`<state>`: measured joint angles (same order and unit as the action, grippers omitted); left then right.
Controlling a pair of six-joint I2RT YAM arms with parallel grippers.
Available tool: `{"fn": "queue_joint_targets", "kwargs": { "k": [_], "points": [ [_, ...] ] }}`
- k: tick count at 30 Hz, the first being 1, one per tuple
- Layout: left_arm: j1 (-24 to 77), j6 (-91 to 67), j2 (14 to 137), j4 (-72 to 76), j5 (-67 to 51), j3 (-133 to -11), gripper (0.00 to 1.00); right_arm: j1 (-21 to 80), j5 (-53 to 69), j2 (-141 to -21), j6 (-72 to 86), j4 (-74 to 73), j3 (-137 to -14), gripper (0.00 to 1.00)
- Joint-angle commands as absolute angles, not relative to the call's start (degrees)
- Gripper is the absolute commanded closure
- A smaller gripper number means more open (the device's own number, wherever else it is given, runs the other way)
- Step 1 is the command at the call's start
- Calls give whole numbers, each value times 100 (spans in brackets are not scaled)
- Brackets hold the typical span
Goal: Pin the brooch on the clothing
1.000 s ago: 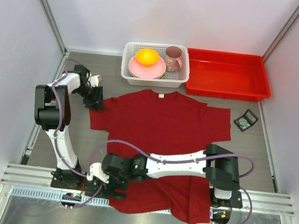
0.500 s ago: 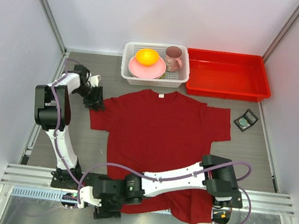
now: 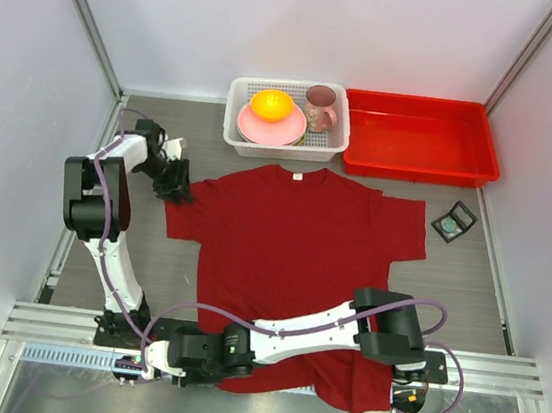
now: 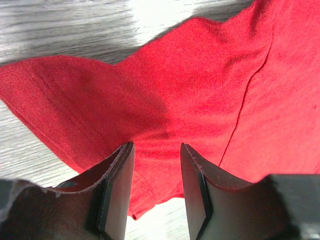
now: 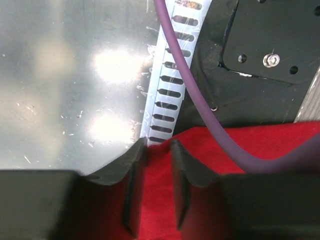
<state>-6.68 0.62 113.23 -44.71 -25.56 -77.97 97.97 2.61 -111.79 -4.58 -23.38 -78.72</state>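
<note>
At the near table (image 3: pixel 477 292) edge, right jaws straddle the T-shirt (image 3: pixel 292 239) hem.

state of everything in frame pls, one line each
Dark red short-sleeved T-shirt: spread flat, hem over grey table's near edge.
Tiny pale grey-green round brooch: in small dark square case, off the shirt, unpinned.
Left gripper: jaws apart, at a sleeve.
Right gripper: jaws narrow, hem between them; grip unclear.
White plastic basket: holds pink plate, orange bowl, upright pink cup.
Red plastic tray: upright, beside basket.
</note>
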Motion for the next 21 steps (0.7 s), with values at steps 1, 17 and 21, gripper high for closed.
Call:
{"fn": "queue_joint_targets", "kwargs": {
  "k": [1, 17, 21],
  "points": [
    [-782, 264, 11285, -4157, -2285, -7875, 54, 9862, 378, -11321, -536, -2540, -8042, 78],
    [-800, 299, 11347, -4289, -2171, -7945, 54, 9080, 3005, -11250, 261, -2304, -9413, 86],
    [-791, 360, 11338, -4342, -2259, -7980, 50, 8808, 2910, -11119, 28, -2548, -9290, 0]
  ]
}}
